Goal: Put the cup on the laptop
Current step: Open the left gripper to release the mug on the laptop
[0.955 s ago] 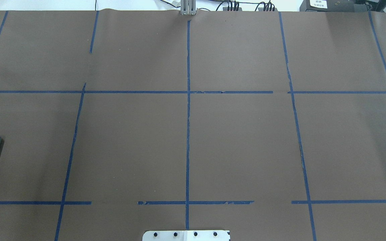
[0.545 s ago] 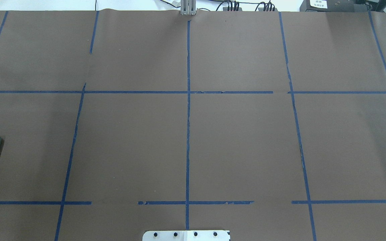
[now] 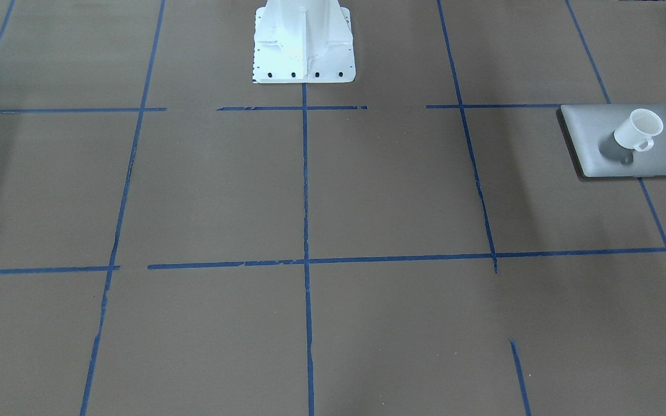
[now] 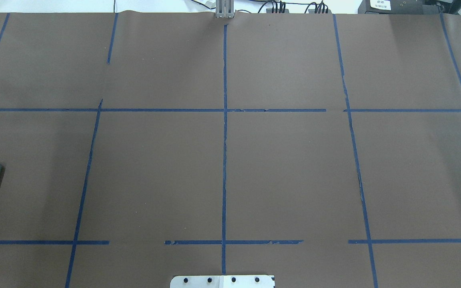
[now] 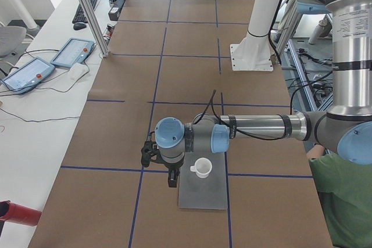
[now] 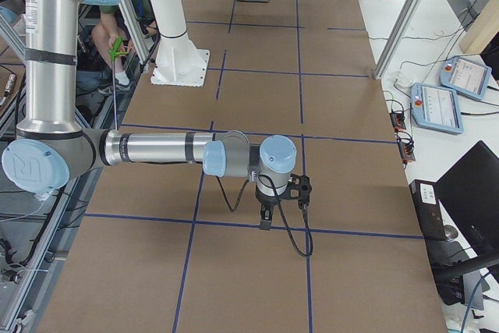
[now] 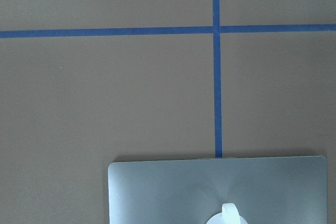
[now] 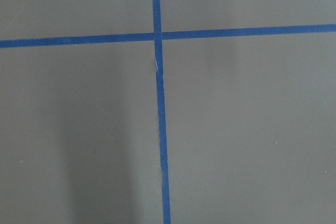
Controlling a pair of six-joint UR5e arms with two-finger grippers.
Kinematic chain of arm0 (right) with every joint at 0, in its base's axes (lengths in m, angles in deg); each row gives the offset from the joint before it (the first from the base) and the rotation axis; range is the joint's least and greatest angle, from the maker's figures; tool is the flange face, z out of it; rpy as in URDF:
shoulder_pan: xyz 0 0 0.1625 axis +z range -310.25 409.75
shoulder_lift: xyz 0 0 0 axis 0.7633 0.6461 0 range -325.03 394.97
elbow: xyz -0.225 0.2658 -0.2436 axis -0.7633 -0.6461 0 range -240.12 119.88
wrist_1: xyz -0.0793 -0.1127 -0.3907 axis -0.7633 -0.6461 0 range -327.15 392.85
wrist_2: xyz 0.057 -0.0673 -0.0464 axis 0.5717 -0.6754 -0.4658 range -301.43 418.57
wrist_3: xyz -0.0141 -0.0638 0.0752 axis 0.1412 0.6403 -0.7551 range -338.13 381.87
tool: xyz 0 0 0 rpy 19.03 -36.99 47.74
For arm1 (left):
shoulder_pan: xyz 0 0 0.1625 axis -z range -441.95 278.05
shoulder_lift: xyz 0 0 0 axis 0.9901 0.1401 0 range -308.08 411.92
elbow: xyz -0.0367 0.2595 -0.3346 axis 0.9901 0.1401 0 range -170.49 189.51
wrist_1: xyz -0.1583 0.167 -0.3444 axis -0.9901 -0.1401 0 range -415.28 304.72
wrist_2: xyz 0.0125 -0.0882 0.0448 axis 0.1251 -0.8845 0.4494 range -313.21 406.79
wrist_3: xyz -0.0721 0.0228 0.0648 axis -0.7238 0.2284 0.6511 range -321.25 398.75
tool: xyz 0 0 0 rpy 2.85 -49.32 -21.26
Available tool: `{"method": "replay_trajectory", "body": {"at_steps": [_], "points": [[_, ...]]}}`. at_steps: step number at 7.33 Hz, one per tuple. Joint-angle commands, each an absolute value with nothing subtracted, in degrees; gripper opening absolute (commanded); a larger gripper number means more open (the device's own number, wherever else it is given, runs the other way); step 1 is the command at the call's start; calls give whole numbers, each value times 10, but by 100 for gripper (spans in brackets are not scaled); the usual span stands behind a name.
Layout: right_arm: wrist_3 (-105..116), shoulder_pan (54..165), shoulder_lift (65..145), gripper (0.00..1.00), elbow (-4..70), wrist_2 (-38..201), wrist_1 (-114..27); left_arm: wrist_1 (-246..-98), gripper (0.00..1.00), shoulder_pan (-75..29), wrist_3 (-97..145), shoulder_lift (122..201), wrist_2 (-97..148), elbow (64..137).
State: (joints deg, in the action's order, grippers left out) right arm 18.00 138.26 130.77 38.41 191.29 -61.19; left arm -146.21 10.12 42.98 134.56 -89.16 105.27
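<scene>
The cup [image 3: 636,128] stands upright on the laptop [image 3: 593,144], my left claw [image 5: 172,179] at its 9 o'clock in the left side view. Whether it or my right claw [image 6: 265,220] is spread, I cannot tell.

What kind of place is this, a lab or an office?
Most likely a robotics lab: an industrial robot arm reaches over a paper-covered table gridded with blue tape, and teach pendants lie on the side bench.
</scene>
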Motion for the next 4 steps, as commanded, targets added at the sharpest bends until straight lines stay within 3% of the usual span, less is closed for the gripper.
{"method": "replay_trajectory", "body": {"at_steps": [1,4], "points": [[180,1383,1308,100,384,1913,-612,-1466,100,101,430,1350,-886,1051],[180,1383,1308,100,384,1913,-612,-1465,100,101,429,1359,-885,1049]]}}
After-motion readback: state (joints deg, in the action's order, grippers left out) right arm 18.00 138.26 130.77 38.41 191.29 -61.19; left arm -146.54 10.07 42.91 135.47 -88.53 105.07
